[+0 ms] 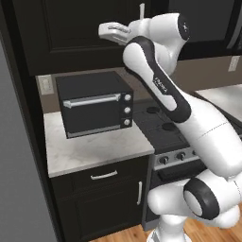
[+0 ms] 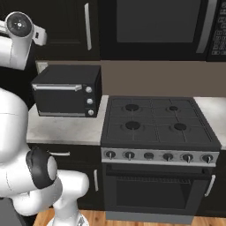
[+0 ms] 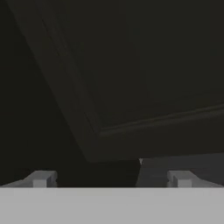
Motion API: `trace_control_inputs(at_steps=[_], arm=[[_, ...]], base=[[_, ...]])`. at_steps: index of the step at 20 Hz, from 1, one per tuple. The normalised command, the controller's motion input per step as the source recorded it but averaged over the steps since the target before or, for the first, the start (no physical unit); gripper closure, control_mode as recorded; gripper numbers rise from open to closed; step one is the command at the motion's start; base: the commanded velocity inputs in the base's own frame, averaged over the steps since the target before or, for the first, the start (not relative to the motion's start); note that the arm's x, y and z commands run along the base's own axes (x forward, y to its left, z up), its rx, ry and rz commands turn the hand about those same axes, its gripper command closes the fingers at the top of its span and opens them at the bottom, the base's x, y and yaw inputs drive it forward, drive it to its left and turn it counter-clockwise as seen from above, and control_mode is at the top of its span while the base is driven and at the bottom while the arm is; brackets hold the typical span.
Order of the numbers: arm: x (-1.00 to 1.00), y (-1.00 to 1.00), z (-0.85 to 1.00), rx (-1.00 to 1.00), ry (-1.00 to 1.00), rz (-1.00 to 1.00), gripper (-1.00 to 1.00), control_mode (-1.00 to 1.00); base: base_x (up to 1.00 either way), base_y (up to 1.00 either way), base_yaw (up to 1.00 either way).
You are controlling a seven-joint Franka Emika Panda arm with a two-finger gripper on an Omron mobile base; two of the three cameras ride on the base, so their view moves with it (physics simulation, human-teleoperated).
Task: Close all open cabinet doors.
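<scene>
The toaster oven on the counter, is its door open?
No, the toaster oven has its glass door shut flat against its front, with the silver handle up along the top edge.

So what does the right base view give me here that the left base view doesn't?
The right base view takes in the whole stove, its oven door and the microwave above. The left base view adds the gripper raised at the upper cabinet door and a wall outlet. Both show the toaster oven on the marble counter, and the drawer below.
</scene>
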Motion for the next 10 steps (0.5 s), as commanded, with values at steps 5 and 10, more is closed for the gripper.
trace_control_inputs(at_steps=[5, 10], arm=[[-1.00, -0.41, -0.01, 0.00, 0.00, 0.10, -1.00, -1.00], [-1.00, -0.40, -0.15, 0.00, 0.00, 0.10, -1.00, -1.00]], base=[[0.00, 0.00, 0.00], [0.00, 0.00, 0.00]])
